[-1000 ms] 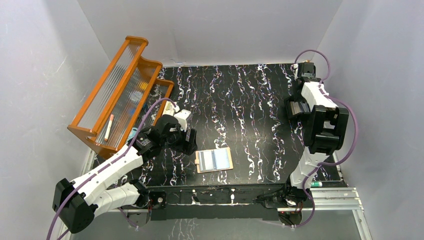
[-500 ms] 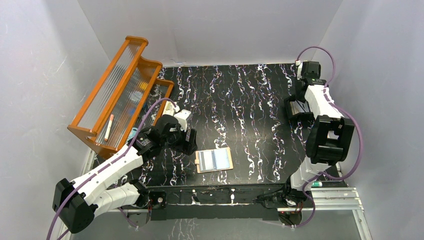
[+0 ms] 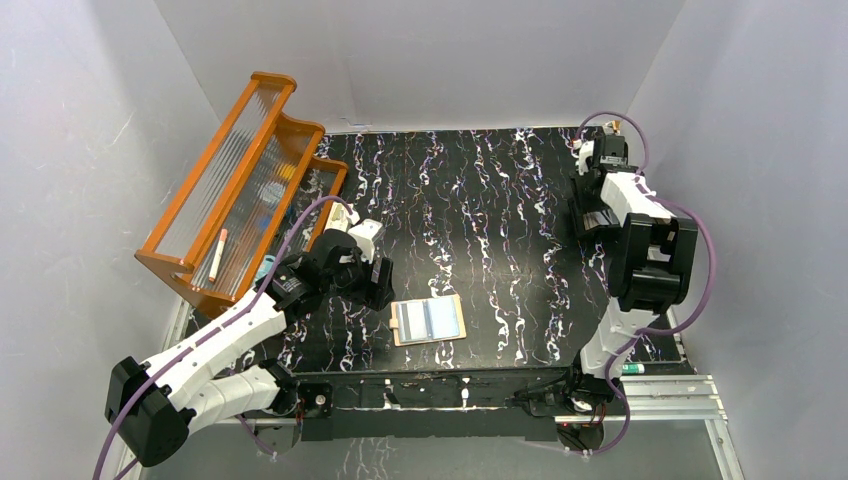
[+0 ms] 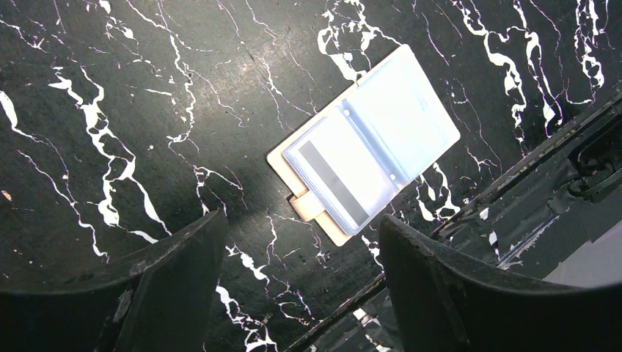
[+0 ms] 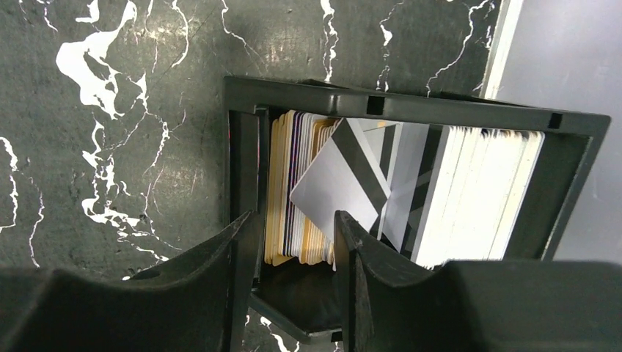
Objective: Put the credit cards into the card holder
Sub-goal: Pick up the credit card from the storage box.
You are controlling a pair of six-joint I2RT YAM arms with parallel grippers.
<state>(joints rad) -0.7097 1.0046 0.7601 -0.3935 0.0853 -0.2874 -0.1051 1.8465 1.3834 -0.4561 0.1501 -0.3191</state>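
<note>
A small tan leather-like card holder is laid open and flat on a black tabletop veined with white, close to the table's front edge and about midway across it. Its clear inner pockets are turned upward. In the left wrist view a pale card with a grey stripe is seen inside the pocket nearer the snap tab; what the other pocket holds cannot be made out.

Just to the left of the card holder, the left gripper is held above the table, apart from the wallet. Its two dark fingers are spread wide, and nothing is gripped between them.

Well to the right of the card holder and farther back, at the table's right edge, a black plastic open-framed tray is placed. The other credit cards are stood on edge in it, packed side by side. One grey card with a dark diagonal stripe is tilted loose in front of the rest. The right gripper is poised directly over this tray, its jaws parted to a moderate gap, and no card is seen pinched between them.

Far to the left of the card holder, an orange-framed rack with ribbed clear panels is set along the table's left edge.
</note>
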